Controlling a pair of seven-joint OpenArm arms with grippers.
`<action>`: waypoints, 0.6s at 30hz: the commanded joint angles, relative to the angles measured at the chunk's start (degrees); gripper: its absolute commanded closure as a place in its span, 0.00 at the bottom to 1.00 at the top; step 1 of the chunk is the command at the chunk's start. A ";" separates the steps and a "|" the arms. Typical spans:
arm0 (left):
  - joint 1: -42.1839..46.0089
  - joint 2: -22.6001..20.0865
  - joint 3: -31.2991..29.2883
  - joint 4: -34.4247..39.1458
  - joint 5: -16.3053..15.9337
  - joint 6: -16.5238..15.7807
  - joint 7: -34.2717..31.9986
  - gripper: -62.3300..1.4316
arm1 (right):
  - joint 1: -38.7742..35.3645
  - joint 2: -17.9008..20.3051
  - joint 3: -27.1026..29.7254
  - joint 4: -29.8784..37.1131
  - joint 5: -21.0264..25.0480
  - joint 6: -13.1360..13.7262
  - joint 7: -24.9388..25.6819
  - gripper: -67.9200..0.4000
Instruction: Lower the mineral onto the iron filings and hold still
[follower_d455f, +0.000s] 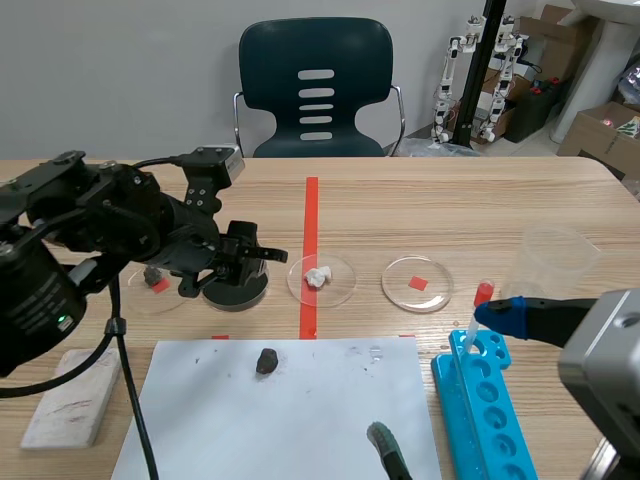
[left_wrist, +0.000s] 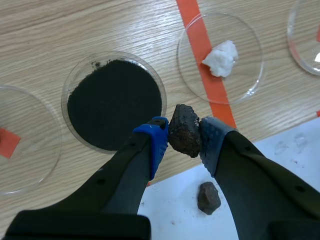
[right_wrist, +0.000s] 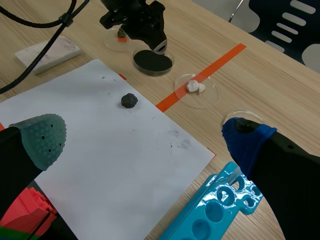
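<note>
On the left half of the wooden table (follower_d455f: 450, 210), we see the left gripper (left_wrist: 183, 145) clamped on a rough dark-brown mineral lump (left_wrist: 185, 131). The lump sits just beside the rim of the round clear dish of black iron filings (left_wrist: 114, 102). It seems to be raised clear of the powder, though we cannot judge its height well. The right gripper (right_wrist: 145, 139) hangs with fingers spread wide, holding nothing, over the white paper sheet (right_wrist: 100, 130) and near a turquoise plastic tube rack (right_wrist: 215, 210).
</note>
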 joint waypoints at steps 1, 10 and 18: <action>-2.12 0.24 -0.37 -1.03 -0.63 0.81 -0.09 0.82 | 0.04 -0.15 0.37 1.16 0.39 0.00 0.85 0.00; -11.54 3.02 -0.37 -16.44 -0.81 4.94 -0.33 0.82 | 0.04 -0.15 0.37 1.16 0.39 0.00 0.85 0.00; -16.02 5.11 -0.37 -26.56 -0.52 5.16 -2.23 0.82 | 0.04 -0.15 0.37 1.16 0.39 0.00 0.85 0.00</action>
